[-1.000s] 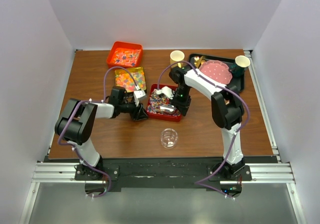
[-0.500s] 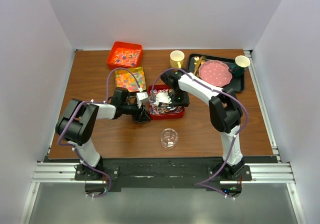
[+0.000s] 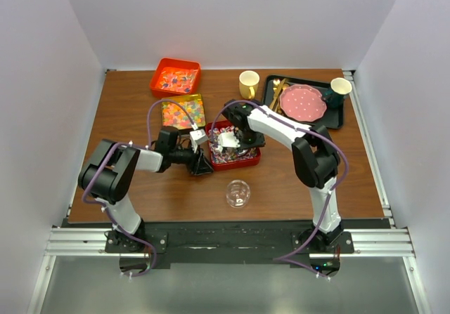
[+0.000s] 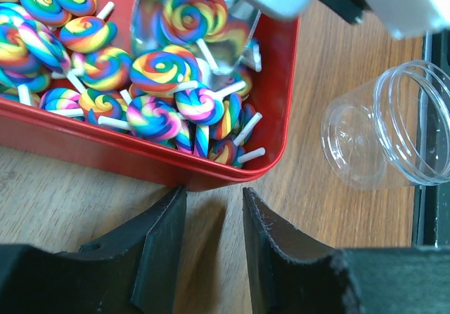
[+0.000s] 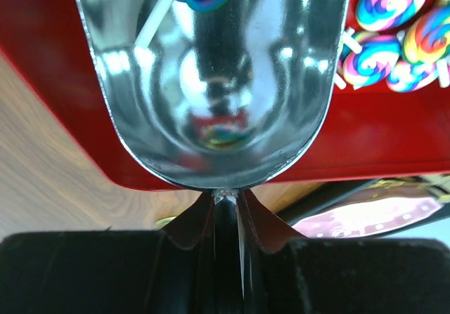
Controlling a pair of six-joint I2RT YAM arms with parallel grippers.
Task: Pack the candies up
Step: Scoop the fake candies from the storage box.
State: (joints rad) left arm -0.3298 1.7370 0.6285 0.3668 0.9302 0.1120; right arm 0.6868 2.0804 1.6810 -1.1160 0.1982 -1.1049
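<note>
While the silver metal scoop (image 5: pixel 211 82) is clamped in the right gripper (image 5: pixel 225 207), rainbow-swirl candies (image 4: pixel 151 114) are scooped. Tipping into the clear plastic jar (image 4: pixel 380 131) is likely required next.

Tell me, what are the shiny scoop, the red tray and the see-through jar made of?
The scoop looks like polished metal: it mirrors its surroundings like a spoon. The red tray seems to be smooth plastic, maybe painted metal, with a glossy rounded rim. The jar is clear, probably plastic, though it could be glass; the table shows through it.
</note>
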